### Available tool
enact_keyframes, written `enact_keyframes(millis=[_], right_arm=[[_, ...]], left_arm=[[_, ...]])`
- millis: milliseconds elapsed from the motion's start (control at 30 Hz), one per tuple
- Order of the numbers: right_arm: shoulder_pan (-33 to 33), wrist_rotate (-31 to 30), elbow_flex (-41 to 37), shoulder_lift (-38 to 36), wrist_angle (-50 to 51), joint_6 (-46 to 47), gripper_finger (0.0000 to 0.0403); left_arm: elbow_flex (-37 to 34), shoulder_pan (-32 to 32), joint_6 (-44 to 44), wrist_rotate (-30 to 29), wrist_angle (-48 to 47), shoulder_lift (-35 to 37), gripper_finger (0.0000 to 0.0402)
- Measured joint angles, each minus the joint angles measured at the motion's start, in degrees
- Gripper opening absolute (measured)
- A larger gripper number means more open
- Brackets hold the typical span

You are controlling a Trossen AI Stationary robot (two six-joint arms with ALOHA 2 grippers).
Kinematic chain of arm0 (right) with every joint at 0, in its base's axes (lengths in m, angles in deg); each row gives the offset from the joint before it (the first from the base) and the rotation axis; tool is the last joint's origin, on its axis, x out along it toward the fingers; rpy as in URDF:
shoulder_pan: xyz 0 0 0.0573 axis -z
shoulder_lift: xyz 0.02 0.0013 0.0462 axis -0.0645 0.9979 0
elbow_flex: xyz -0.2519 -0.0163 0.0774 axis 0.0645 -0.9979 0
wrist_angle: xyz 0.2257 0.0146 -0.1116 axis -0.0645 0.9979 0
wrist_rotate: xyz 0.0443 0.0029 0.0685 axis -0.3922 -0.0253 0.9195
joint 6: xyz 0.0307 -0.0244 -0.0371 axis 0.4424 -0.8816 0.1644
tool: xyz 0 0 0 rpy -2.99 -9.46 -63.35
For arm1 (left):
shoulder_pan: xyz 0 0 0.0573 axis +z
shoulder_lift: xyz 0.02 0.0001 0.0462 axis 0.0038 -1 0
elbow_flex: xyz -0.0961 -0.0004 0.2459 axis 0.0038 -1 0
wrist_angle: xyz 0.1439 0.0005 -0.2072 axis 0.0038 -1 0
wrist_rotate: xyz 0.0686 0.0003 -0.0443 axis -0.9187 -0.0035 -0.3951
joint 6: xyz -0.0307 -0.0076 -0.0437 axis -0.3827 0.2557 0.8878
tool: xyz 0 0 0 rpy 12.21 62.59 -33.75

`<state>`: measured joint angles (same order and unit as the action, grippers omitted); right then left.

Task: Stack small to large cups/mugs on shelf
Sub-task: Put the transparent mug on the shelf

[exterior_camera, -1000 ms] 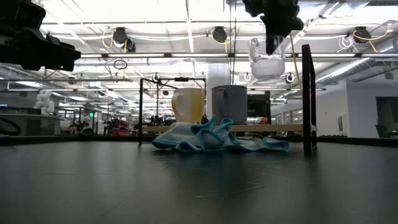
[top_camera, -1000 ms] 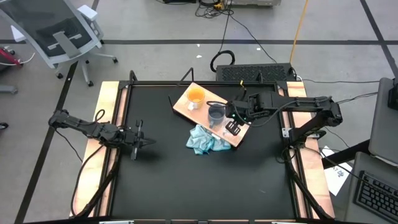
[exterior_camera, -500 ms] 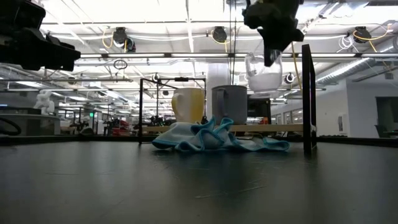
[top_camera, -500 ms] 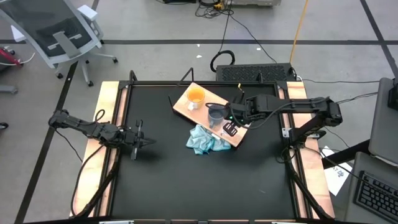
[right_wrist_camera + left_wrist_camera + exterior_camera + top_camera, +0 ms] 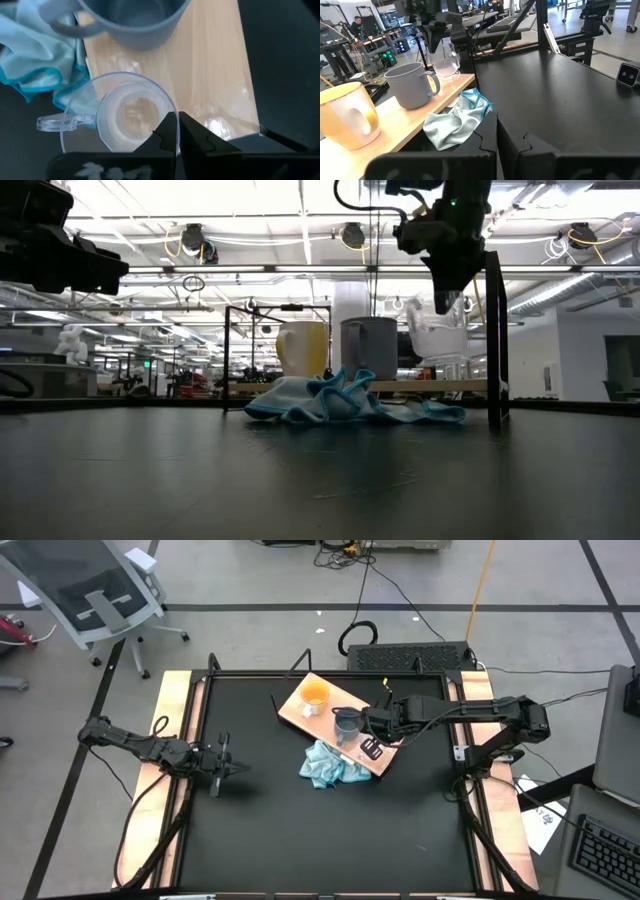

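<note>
My right gripper hangs over the light-wood shelf beside the grey-blue mug and is shut on the clear cup. In the low view the clear cup sits low, close over the shelf. The grey-blue mug and the orange mug stand upright on the shelf by their bases. My left gripper waits, shut, near the table's left edge and touches nothing. My right gripper pinches the clear cup's rim on the side opposite its handle, one finger inside and one outside. The fingers come from above, pointing down. The cup hangs upright below them; whether its base touches the shelf I cannot tell.
A crumpled light blue cloth lies against the shelf's near edge. A black frame stands upright at the shelf's end. The dark table spreads toward the near edge.
My right gripper has moved down and a little toward the table's left, nearer the grey-blue mug. The clear cup has come down with it from high above the shelf to close over it, staying upright.
</note>
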<state>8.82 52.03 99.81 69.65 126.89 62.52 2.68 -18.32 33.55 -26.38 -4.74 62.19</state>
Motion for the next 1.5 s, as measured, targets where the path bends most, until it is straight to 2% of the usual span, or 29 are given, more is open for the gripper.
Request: enact_keyframes(millis=[400, 833, 1100, 1233, 1500], right_arm=[[0.1, 0.0, -1.4, 0.0, -4.3, -5.3, 0.0], [0.0, -0.1, -3.6, -0.2, -8.2, -7.6, 0.0], [0.9, -0.1, -11.9, -5.4, -14.9, -7.8, 0.0], [1.3, 0.0, -15.4, -9.4, -18.5, -7.8, 0.0], [1.9, 1.7, -16.5, -11.5, -17.0, -9.2, 0.0]], left_arm=[[0.0, 0.0, 0.5, 0.0, 0.0, 0.0, 0.0027], [0.0, 0.0, 0.8, 1.6, -0.3, 0.0, 0.0006], [0.0, 0.0, 0.8, 1.5, -0.3, 0.0, 0.0027], [0.0, 0.0, 0.8, 1.5, -0.2, 0.0, 0.0019], [0.0, 0.0, 0.8, 1.3, 0.2, 0.0, 0.0004]])
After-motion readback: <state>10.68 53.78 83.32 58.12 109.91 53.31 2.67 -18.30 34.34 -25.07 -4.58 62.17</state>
